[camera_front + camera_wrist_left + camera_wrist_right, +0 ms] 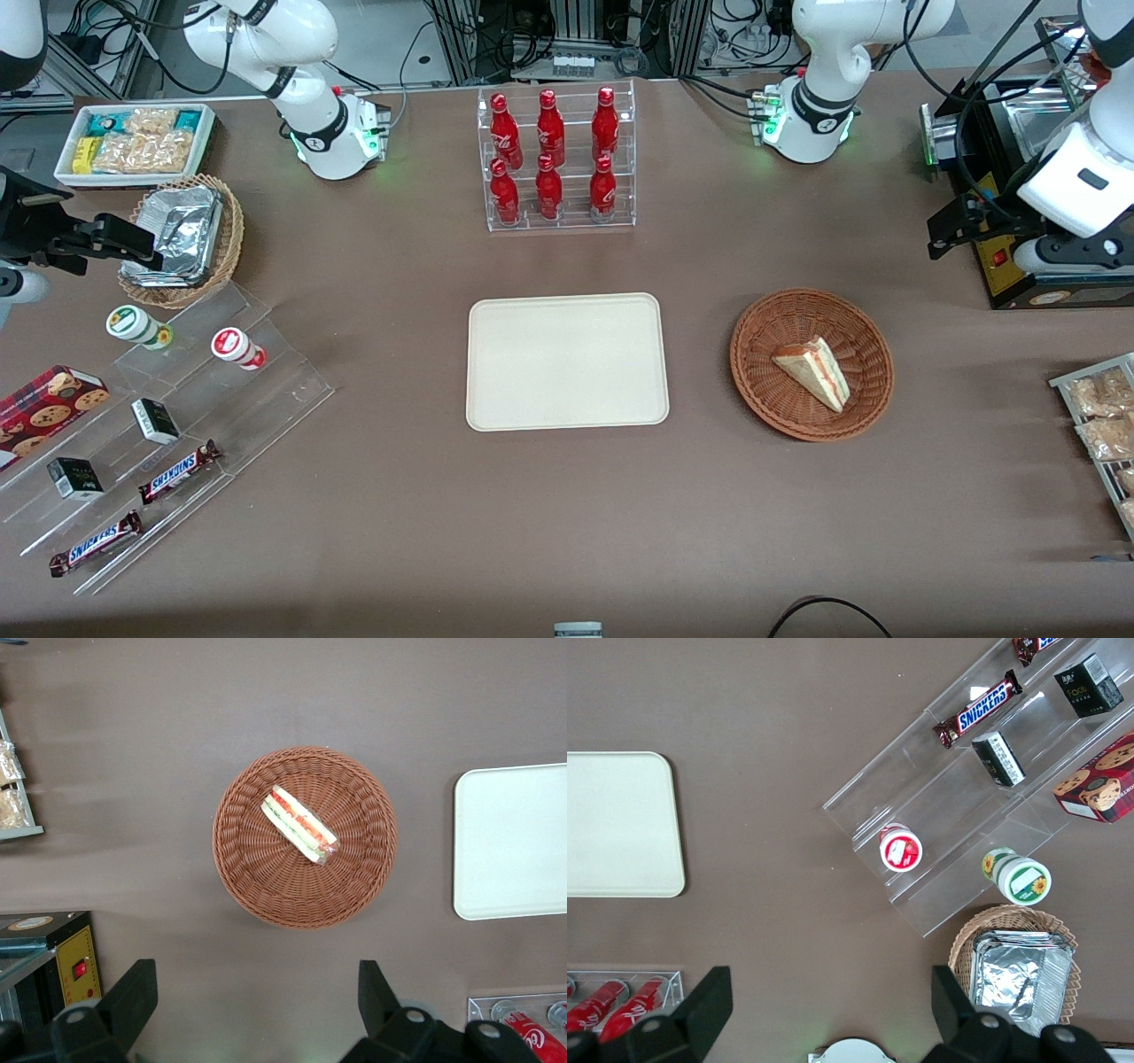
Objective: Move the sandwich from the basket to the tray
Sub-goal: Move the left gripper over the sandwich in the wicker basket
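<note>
Sandwich first: it lies on its side near the middle of the basket, a pale wedge with its red and green filling edge showing, seemingly in a clear wrapper. I judge it light and soft, easy to crush, and the wrapper may be slippery. The best hold looks to be across the two flat bread faces at the thick end, with a gentle squeeze, not on the thin point, which would fold.

My gripper hangs well above the table, over the bare brown top just outside the basket's rim, with the jaws spread wide and nothing between them. Both fingers are clear of the wicker.

The basket is shallow and its sloping wall stands apart from the sandwich all round, so I judge there is room to come straight down, though the weave could catch a fingertip if I go too deep.

The tray sits beside the basket toward the middle of the table, with a strip of bare table between them. Its rim is low, so a short lift should clear both edges.
</note>
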You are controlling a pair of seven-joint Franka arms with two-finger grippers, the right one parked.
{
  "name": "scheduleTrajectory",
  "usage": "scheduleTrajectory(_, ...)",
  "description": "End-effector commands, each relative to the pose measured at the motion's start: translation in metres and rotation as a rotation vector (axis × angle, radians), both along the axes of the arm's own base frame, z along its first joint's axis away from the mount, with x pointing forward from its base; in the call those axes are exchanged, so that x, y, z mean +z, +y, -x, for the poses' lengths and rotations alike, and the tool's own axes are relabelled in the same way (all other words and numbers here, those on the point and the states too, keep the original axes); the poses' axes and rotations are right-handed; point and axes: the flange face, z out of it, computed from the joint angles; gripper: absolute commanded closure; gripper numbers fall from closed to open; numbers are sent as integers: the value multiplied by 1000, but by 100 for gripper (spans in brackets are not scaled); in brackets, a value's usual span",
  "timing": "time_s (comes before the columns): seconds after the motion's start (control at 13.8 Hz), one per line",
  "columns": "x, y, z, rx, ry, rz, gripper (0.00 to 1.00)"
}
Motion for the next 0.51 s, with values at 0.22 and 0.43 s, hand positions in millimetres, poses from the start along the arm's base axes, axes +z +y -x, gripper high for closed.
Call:
scheduleTrajectory(0.22, -11, 0, -5, -1, 20, 2, 0)
scheduleTrajectory(0.43, -53, -4, -18, 16, 20, 1, 0)
